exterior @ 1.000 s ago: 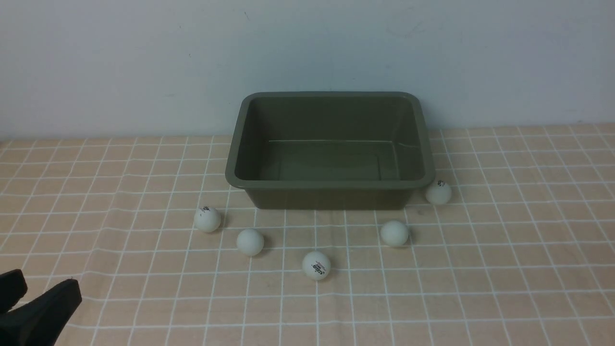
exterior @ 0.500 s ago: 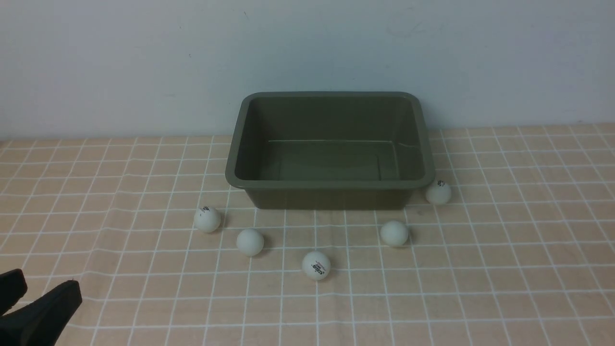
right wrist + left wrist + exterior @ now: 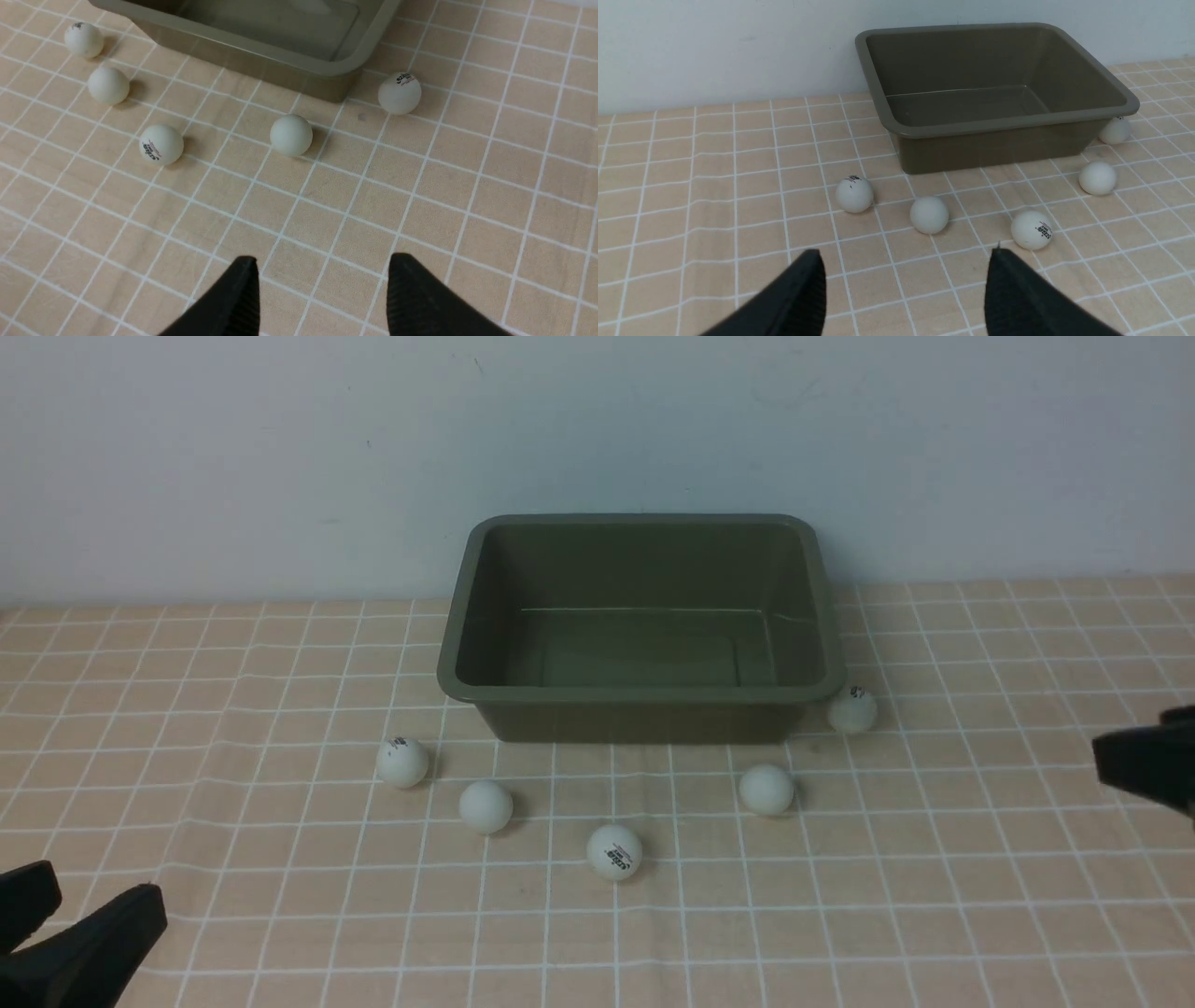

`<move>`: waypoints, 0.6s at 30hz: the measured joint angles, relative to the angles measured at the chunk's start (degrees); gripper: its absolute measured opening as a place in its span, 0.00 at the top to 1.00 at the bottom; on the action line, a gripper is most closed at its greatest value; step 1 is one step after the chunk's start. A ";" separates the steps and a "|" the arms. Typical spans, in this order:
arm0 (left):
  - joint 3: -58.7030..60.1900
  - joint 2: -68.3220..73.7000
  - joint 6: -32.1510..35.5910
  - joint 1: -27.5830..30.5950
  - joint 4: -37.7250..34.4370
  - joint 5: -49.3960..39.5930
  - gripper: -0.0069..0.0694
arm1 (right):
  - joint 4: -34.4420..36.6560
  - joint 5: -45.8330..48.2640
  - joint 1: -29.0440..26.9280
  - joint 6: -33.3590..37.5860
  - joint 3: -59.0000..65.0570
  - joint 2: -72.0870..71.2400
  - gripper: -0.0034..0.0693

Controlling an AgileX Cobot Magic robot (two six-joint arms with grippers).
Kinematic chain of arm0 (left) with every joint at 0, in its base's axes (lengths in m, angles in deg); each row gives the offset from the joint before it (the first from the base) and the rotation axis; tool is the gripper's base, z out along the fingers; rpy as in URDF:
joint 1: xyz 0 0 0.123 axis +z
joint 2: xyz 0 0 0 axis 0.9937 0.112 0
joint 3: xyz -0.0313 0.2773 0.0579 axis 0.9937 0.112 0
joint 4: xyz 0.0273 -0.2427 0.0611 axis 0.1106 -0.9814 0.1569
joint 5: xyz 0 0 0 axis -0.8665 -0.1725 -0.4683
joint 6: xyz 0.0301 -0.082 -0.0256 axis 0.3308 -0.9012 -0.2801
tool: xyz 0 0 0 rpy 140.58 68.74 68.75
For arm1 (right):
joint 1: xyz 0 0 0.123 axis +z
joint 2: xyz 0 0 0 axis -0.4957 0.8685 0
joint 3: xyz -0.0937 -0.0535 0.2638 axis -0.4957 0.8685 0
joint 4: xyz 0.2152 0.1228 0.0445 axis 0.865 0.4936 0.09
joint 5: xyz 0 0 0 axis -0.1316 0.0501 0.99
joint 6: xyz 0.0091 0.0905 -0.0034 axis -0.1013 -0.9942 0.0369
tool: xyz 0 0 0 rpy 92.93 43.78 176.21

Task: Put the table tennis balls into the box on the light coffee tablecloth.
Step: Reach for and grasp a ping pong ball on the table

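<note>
The left pincer (image 3: 93,901) hangs with its jaws spread and empty at the near left of the light coffee tablecloth (image 3: 280,933), a peach-beige cloth gridded in thin white lines. Five matte white table tennis balls (image 3: 485,805), some with small dark logos, lie scattered before the box (image 3: 644,693), an olive-green, lidless tub with a rolled rim, near the pale wall (image 3: 233,457). The rightmost ball (image 3: 851,710) sits just beside its right front corner. The right pincer (image 3: 323,263) is likewise spread, gripping nothing.
</note>
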 joint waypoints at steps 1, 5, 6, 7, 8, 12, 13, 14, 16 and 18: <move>0.00 0.00 0.24 0.00 -0.24 0.00 0.40 | -0.44 -0.20 0.00 0.88 -1.74 2.76 0.48; -0.06 0.78 1.34 0.00 -0.42 -0.05 0.40 | -2.25 -1.25 0.00 5.66 -5.46 8.05 0.50; -0.26 1.62 1.49 0.00 -0.42 -0.18 0.40 | -2.52 -1.33 0.00 7.87 -6.18 9.21 0.51; -0.53 2.21 1.49 0.00 -0.48 -0.61 0.40 | -2.67 -1.33 0.00 9.04 -6.53 10.11 0.51; -0.70 2.68 1.49 0.00 -0.48 -0.92 0.40 | -2.74 -1.38 0.00 10.07 -6.87 10.69 0.51; -2.97 6.14 1.38 0.00 -0.48 -1.81 0.40 | -2.84 -1.30 0.00 11.47 -8.30 15.20 0.52; -3.78 6.95 1.55 0.00 -0.48 -1.80 0.40 | -2.84 -1.30 0.00 11.53 -8.98 16.92 0.52; -4.42 7.58 1.78 0.00 -0.48 -1.80 0.40 | -2.76 -1.30 0.00 11.55 -9.34 18.09 0.52; -6.03 9.02 2.79 0.00 -0.54 -1.80 0.40 | -2.41 -1.30 0.00 11.62 -11.01 21.21 0.50; -6.90 9.79 3.49 0.00 -0.54 -1.80 0.40 | -1.90 -1.94 0.00 11.62 -12.27 23.66 0.46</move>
